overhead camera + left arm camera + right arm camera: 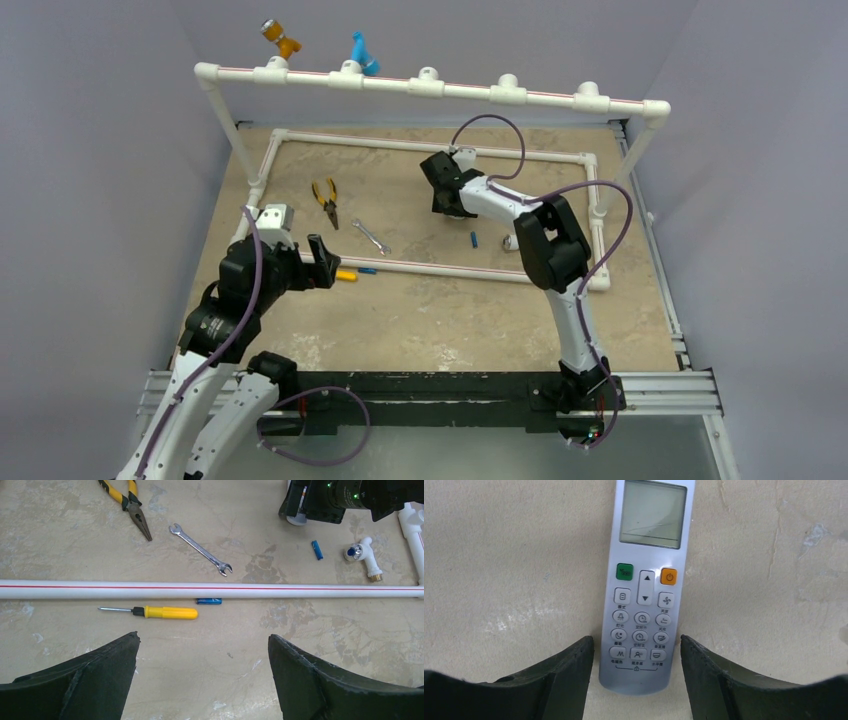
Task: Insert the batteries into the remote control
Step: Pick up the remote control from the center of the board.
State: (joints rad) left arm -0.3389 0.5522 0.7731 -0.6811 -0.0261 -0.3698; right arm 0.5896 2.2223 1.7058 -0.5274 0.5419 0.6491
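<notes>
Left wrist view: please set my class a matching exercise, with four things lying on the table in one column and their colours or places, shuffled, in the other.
Things
1. screwdriver
2. wrench
3. pliers
4. battery nearest the screwdriver

Descriptions
A. blue, right beside the white pipe
B. bare metal all over, beyond the pipe
C. one yellow handle, on the near side of the pipe
D. yellow-and-black handles, beyond the pipe

Pairs: 1-C, 2-B, 3-D, 4-A
</notes>
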